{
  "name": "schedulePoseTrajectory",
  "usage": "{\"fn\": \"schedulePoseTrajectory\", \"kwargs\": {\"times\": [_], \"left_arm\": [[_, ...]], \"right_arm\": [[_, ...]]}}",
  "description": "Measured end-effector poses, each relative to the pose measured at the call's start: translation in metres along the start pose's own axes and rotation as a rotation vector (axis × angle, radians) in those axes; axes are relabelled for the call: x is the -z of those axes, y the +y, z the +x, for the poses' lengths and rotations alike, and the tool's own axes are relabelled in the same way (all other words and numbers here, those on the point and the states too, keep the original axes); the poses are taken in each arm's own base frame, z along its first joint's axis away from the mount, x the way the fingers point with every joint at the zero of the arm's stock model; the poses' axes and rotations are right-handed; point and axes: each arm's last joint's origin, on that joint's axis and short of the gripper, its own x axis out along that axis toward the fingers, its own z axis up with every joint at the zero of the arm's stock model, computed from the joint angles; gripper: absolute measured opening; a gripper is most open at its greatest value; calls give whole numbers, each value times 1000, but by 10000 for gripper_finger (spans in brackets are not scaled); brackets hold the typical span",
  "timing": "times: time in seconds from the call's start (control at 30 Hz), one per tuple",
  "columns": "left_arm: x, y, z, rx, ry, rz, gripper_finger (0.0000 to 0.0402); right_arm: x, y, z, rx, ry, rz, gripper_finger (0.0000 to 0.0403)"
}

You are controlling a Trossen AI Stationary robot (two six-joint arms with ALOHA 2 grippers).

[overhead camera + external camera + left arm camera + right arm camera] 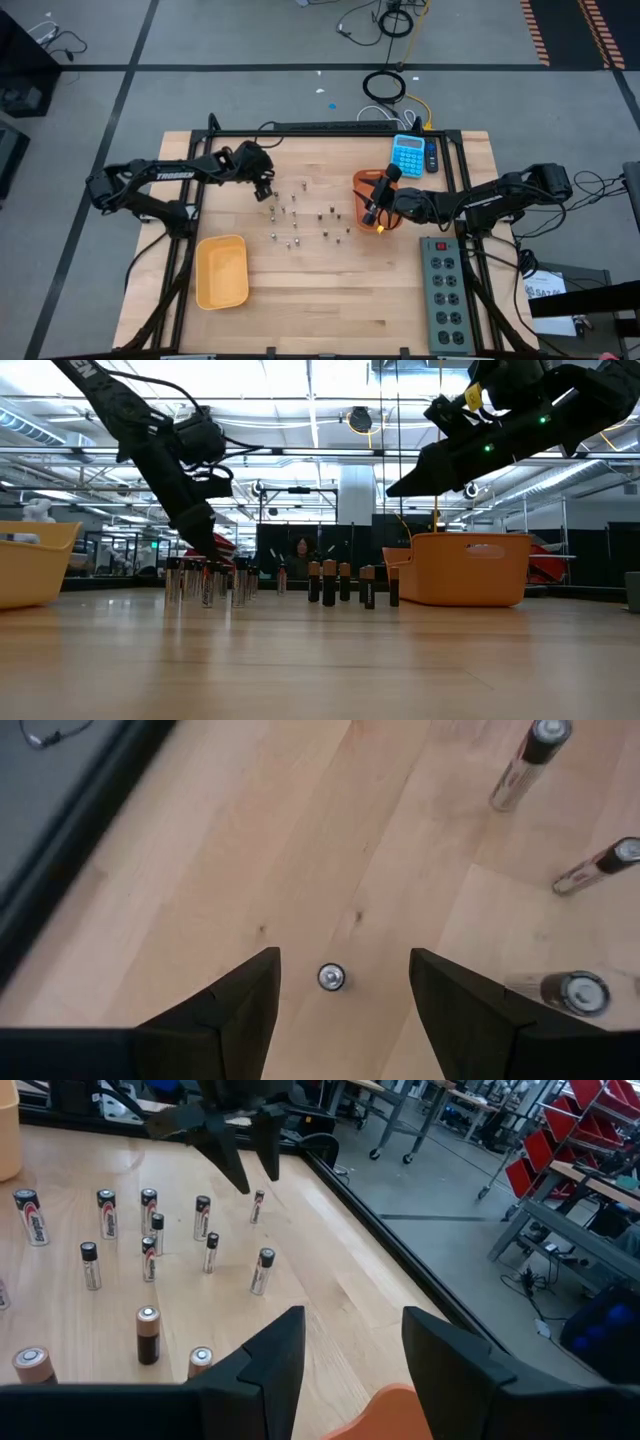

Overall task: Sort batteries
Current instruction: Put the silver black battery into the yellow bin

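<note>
Overhead view: batteries [300, 215] are seen standing scattered on the wooden table [330, 300], between a yellow bin [222, 271] near the front left and an orange bin [366, 199] at the right. The left gripper [265, 192] is placed at the upper-left edge of the cluster; the right gripper [374, 213] is held over the orange bin, apart from the batteries. A blue calculator [407, 153] and a grey power strip [447, 292] are set at the right side.

Table-level view: the batteries [330, 582] are shown upright in a row; the left gripper [205, 540] is lowered to just above the silvery ones, and the right gripper [410, 482] is raised above the orange bin [468, 568].

Left wrist view: the left gripper [343, 990] is spread open, and one upright battery [331, 977] is seen end-on between its fingers [250, 995], touching neither.

Right wrist view: the right gripper [352, 1342] is open over the rim of the orange bin [385, 1415], with the batteries [150, 1230] well beyond its tips.
</note>
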Motion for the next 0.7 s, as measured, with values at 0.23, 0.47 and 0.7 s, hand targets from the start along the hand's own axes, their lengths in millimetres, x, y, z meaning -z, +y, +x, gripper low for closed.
{"fn": "schedulePoseTrajectory", "kwargs": {"times": [0.23,0.47,0.7], "left_arm": [[2,-1,18,5,25,-13,233],[7,-3,31,12,66,-43,233],[9,-3,34,14,82,-50,197]], "right_arm": [[0,1,0,-18,3,0,160],[3,1,0,-20,26,14,160],[4,1,0,-20,30,25,160]]}}
